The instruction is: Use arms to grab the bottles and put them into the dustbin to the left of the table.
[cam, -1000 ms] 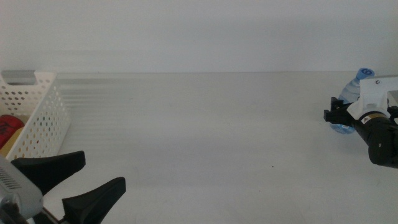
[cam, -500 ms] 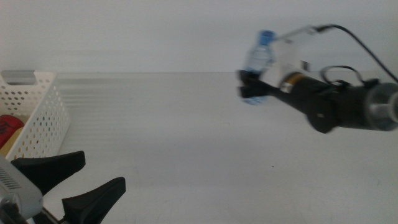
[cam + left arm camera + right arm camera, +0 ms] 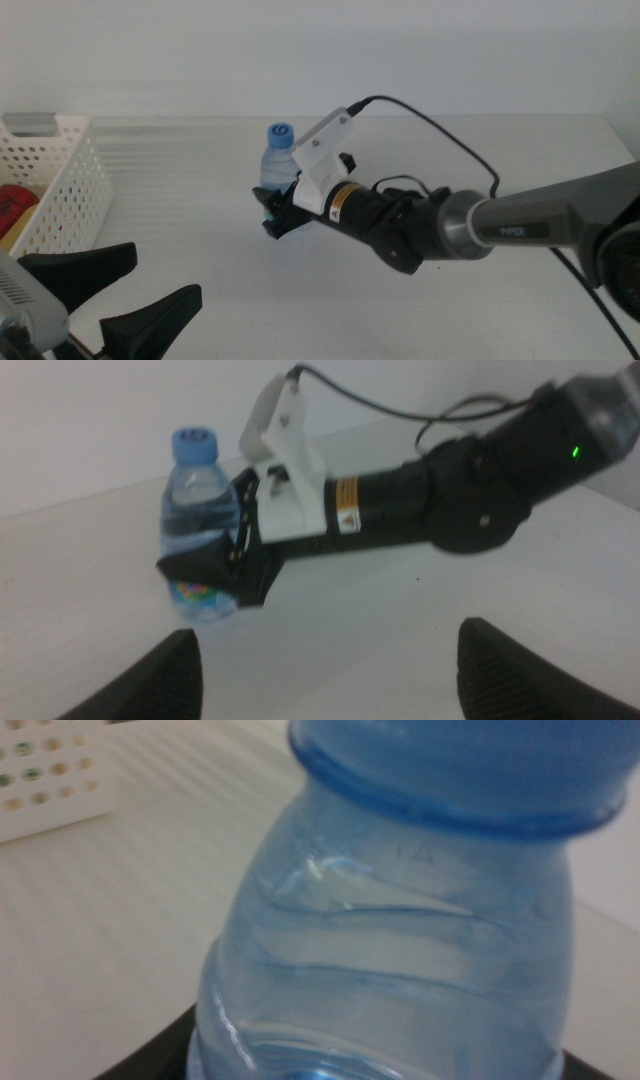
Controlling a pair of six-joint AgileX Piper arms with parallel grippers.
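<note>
Middle view: the right gripper point(image 3: 278, 212) clamps the water bottle point(image 3: 277, 160) upright above the bench point(image 3: 400, 310), well short of the dustbin point(image 3: 60, 185), which holds a red can point(image 3: 14, 205).

Left wrist view: the left gripper point(image 3: 325, 670) waits, fingers spread wide, empty.

Right wrist view: the bottle fills the frame, likely gripped low for carrying.

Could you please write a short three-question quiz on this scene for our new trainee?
1. True or false: the right pincer is shut on the water bottle.
2. What colour is the can in the dustbin?
3. The left pincer is: A) gripping a bottle, B) open and holding nothing, C) inside the dustbin.

Key: 1 true; 2 red; 3 B.
</note>
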